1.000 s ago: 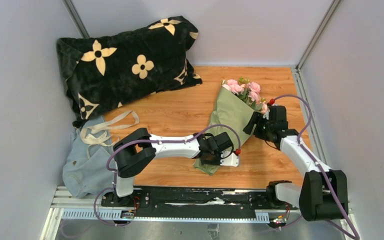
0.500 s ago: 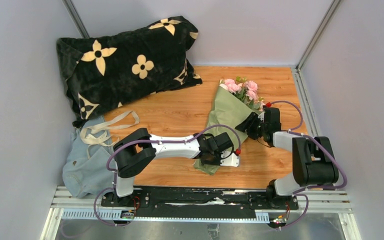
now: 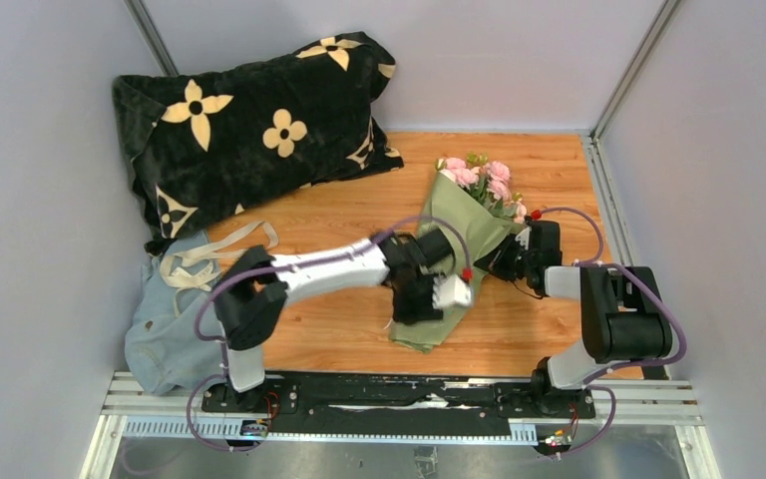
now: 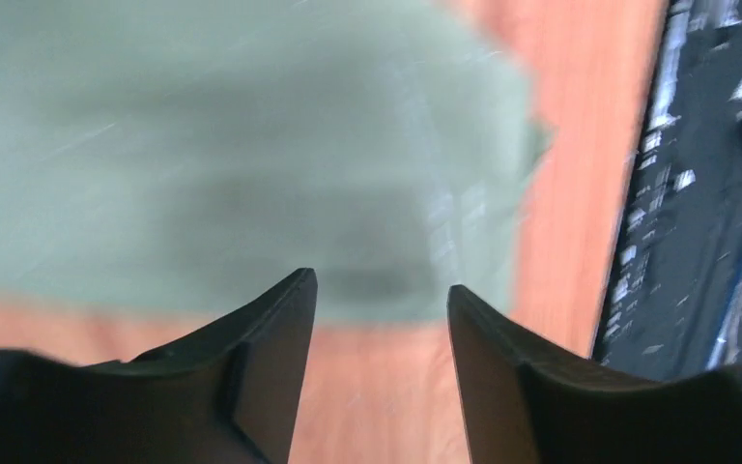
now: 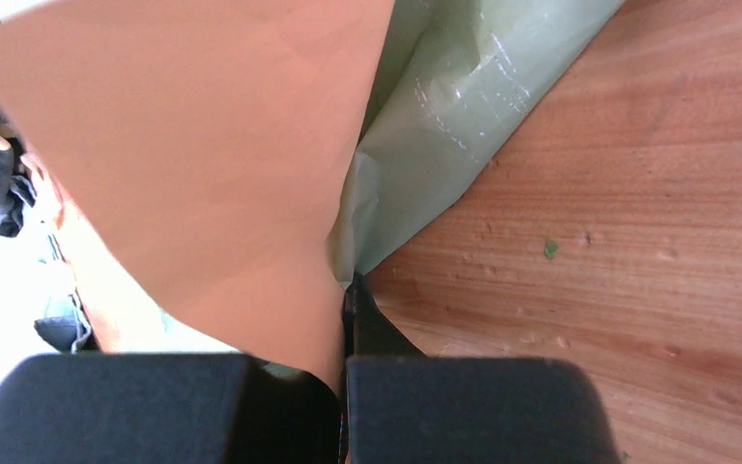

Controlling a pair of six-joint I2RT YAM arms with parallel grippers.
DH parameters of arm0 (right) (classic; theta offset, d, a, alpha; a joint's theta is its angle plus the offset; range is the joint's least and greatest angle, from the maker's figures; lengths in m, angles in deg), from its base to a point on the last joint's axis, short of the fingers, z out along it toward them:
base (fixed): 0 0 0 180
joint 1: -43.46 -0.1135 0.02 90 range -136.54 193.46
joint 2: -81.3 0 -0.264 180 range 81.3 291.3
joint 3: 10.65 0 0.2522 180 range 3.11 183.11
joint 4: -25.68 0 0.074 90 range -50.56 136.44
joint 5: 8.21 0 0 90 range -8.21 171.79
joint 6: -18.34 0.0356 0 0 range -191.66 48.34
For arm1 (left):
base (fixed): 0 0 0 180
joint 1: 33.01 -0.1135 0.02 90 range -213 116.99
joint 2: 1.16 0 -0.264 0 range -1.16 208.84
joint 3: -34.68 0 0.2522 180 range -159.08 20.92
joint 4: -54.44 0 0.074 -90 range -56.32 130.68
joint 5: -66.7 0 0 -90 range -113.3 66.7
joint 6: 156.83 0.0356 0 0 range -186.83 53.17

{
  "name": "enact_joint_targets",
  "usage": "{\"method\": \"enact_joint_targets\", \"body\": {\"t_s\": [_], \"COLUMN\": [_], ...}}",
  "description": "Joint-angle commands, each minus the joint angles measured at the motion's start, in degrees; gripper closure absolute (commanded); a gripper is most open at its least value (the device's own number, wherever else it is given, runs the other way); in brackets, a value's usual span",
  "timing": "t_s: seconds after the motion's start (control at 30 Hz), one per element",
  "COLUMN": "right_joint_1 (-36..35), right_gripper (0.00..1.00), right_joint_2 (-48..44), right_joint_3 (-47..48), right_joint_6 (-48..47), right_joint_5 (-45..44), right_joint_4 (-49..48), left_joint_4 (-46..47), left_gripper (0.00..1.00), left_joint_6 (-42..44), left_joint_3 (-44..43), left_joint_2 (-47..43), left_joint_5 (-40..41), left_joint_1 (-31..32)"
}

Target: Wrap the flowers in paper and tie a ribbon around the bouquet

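The bouquet lies slantwise on the wooden table (image 3: 339,225). Its flowers (image 3: 484,180) are pink blooms at the far end, and the olive-green paper (image 3: 454,225) narrows toward the near edge. My left gripper (image 3: 414,307) hovers over the narrow end. In the left wrist view the left gripper (image 4: 379,290) is open and holds nothing, with blurred green paper (image 4: 251,145) beyond it. My right gripper (image 3: 500,261) is at the bouquet's right edge. In the right wrist view the right gripper (image 5: 346,290) is shut on the paper, pinching the tan sheet (image 5: 203,145) and the green sheet (image 5: 454,87). The ribbon (image 3: 221,251) lies loose at the left.
A black pillow (image 3: 249,120) with tan flower prints fills the back left. A pale blue-grey cloth (image 3: 170,334) lies at the left near edge under the ribbon. Grey walls close in on both sides. The black rail (image 3: 379,394) runs along the near edge.
My left gripper has let go of the bouquet's narrow end, opened and lifted farther from the near edge. My right gripper has shut on the paper's right edge, its arm folded in.
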Motion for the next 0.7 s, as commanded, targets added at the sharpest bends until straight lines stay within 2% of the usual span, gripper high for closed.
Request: {"method": "enact_joint_targets", "body": {"t_s": [0.0,0.1,0.23,0.3,0.4,0.53,0.67], "right_joint_1": [1.0,1.0,1.0,1.0,1.0,1.0,1.0], "right_gripper": [1.00,1.00,1.00,1.00,1.00,1.00,1.00], "right_joint_2": [-1.0,-1.8,-3.3,-3.8,-4.3,-4.4,-4.8], "right_joint_3": [0.4,0.9,2.1,2.7,3.2,3.4,4.0], "right_joint_6": [-6.7,-8.4,-10.0,-10.8,-11.6,-12.5,-13.4], "right_joint_5": [-0.4,-1.0,-2.0,-2.3,-2.9,-3.0,-2.7], "right_joint_4": [9.3,11.6,14.5,15.8,16.6,17.1,18.2], "left_joint_4": [-9.8,-9.8,-9.8,-10.0,-9.9,-9.7,-9.1], "left_gripper": [0.36,0.31,0.31,0.31,0.32,0.33,0.33], "left_joint_6": [-1.9,0.0,4.9,8.7,12.8,12.4,9.3], "left_joint_3": [-5.9,-4.4,-3.0,-2.3,-1.0,-3.7,-9.2], "left_joint_2": [-10.5,-12.5,-8.9,-6.6,-2.9,2.3,7.9], "left_joint_5": [-3.7,1.8,8.4,8.4,7.4,2.0,0.6], "left_joint_1": [-17.2,-33.6,-54.9,-61.3,-66.4,-66.6,-66.6]}}
